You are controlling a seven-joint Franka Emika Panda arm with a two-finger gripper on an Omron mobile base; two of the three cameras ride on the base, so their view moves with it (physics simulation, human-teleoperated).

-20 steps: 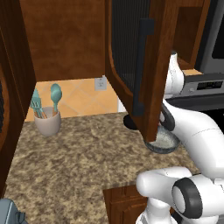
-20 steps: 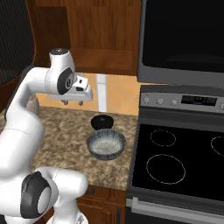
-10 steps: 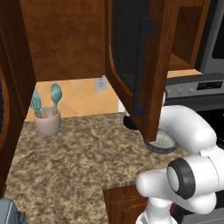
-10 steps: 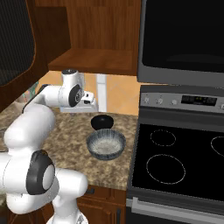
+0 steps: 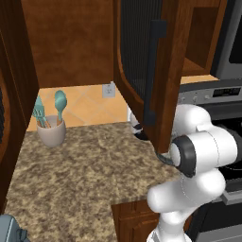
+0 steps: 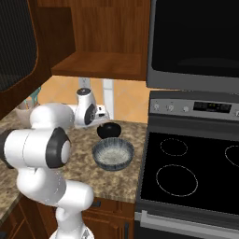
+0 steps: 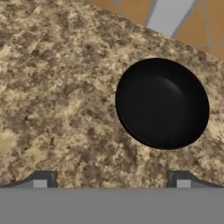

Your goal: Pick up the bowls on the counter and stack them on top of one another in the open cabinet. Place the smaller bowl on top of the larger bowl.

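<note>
Nearest me, the round pale grey speckled bowl point(image 6: 112, 154) sits on the mottled brown stone counter point(image 6: 88, 165). Just behind it is the smooth, small black bowl point(image 7: 162, 103). My claw point(image 7: 111, 180) hangs over it, fingers spread wide. The reddish wood cabinet point(image 6: 98, 63) is above.

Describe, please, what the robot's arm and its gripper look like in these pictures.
The arm is glossy white, built of rounded, bulbous segments, with dark grey to black rings at the joints. No cables can be made out. The gripper ends in two small dark grey finger tips, each bearing a paler grey square patch.
</note>
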